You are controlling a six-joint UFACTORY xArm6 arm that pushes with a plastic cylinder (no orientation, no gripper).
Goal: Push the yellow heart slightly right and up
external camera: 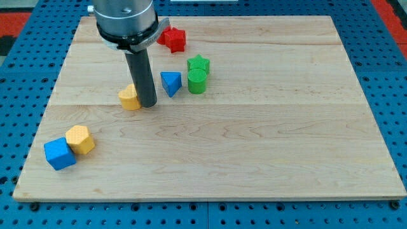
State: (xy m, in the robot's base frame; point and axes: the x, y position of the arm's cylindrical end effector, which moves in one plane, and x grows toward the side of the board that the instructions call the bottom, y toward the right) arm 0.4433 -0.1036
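Camera view: you have no jaws on this arm, so nothing is open, shut or held; the arm ends in a dark rod, and my tip (149, 104) sits on the wooden table (254, 152). The yellow heart (130, 98) is just to the view's left of my tip, touching the rod or nearly so; you cannot tell which, as the rod covers its right edge. Blue triangular block (170, 83) is near my tip, up and to the view's right, not touching. Beyond that you see a green cylinder (197, 81) with a green star (198, 64) right above it, the two touching. Red star (172, 39) is further toward the view's top, right of the rod's grey housing (125, 19). Well apart from my tip, down toward the view's bottom left, you have a yellow hexagon block (80, 139) touching a blue cube (59, 153). The table rests on a blue pegboard (388, 76).
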